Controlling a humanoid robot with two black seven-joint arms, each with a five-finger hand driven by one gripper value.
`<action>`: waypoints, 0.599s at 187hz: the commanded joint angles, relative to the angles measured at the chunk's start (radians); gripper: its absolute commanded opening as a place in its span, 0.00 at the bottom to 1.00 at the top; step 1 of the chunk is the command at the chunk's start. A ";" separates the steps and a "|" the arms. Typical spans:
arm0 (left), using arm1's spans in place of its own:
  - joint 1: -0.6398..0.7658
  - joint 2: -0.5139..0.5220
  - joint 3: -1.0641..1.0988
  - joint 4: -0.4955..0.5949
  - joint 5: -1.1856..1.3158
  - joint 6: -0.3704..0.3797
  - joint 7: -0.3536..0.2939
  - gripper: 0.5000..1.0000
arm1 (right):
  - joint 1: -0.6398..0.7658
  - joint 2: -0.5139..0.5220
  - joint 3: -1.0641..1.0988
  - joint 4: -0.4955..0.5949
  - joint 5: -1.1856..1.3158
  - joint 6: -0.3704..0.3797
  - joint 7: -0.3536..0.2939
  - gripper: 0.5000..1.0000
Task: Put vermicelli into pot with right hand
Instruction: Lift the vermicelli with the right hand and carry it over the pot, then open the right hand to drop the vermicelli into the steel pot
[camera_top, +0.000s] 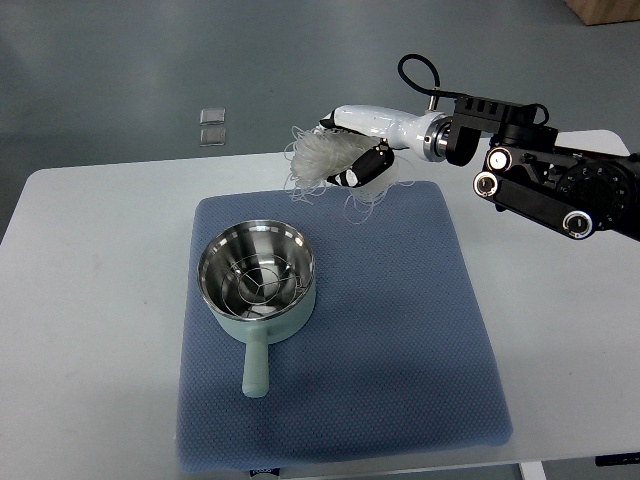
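A pale green pot (257, 280) with a shiny steel inside and a wire rack in it stands on the blue mat (400, 330), its handle pointing toward the near edge. My right hand (345, 150) comes in from the right and is shut on a bundle of white vermicelli (318, 160). The bundle is lifted off the table above the mat's far edge, up and to the right of the pot. Loose strands hang from it. My left arm does not show.
The mat lies on a white table (90, 300). Two small clear squares (212, 125) lie on the grey floor beyond the table's far edge. My black right forearm (550, 180) spans the table's far right corner.
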 joint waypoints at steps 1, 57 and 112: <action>0.000 0.000 0.000 0.000 0.000 0.000 0.001 1.00 | 0.019 0.043 0.000 0.013 0.037 0.034 0.006 0.00; 0.000 0.000 0.000 0.001 0.000 0.000 -0.001 1.00 | 0.004 0.196 -0.012 0.015 0.074 0.066 0.036 0.00; -0.002 0.000 -0.001 0.001 0.000 0.000 0.001 1.00 | -0.001 0.245 -0.109 -0.007 0.055 0.043 0.036 0.68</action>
